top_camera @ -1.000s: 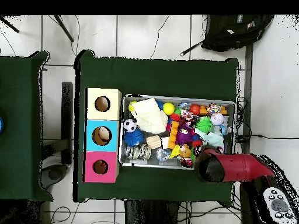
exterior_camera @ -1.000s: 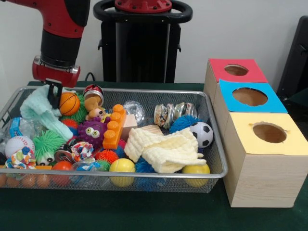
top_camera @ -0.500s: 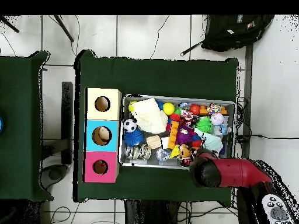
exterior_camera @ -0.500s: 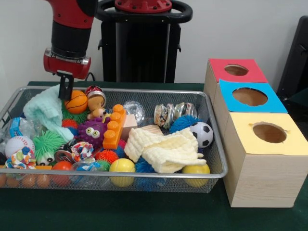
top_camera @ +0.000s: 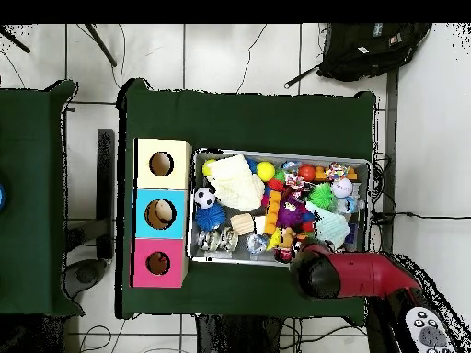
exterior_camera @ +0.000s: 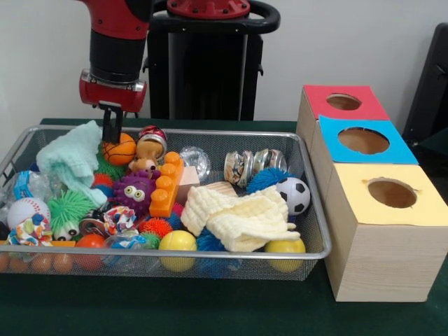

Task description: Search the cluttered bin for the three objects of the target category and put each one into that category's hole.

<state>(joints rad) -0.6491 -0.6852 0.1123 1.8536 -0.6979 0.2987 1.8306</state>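
A wire bin (exterior_camera: 210, 131) full of toys stands on the green table. My gripper (exterior_camera: 112, 136) hangs at the bin's back left, shut and empty by a small orange basketball (exterior_camera: 120, 149) beside a mint cloth (exterior_camera: 70, 157). Other balls lie in the bin: a soccer ball (exterior_camera: 294, 194), a baseball (exterior_camera: 26, 210) and a yellow ball (exterior_camera: 178, 241). To the right stand a red box (exterior_camera: 318, 98), a blue box (exterior_camera: 336, 150) and a yellow box (exterior_camera: 364, 252), each with a round hole on top. In the overhead view the arm (top_camera: 354, 276) hides the gripper.
An orange brick (exterior_camera: 166, 183), a purple monster toy (exterior_camera: 134, 192), a pale yellow cloth (exterior_camera: 238, 217), spiky balls and metal yo-yos (exterior_camera: 253, 164) crowd the bin. The black pedestal (exterior_camera: 206, 63) rises behind it. A black bag (top_camera: 373, 46) lies on the floor.
My gripper has moved right along the bin's back edge, nudging the basketball along. Most of the other toys have stayed put.
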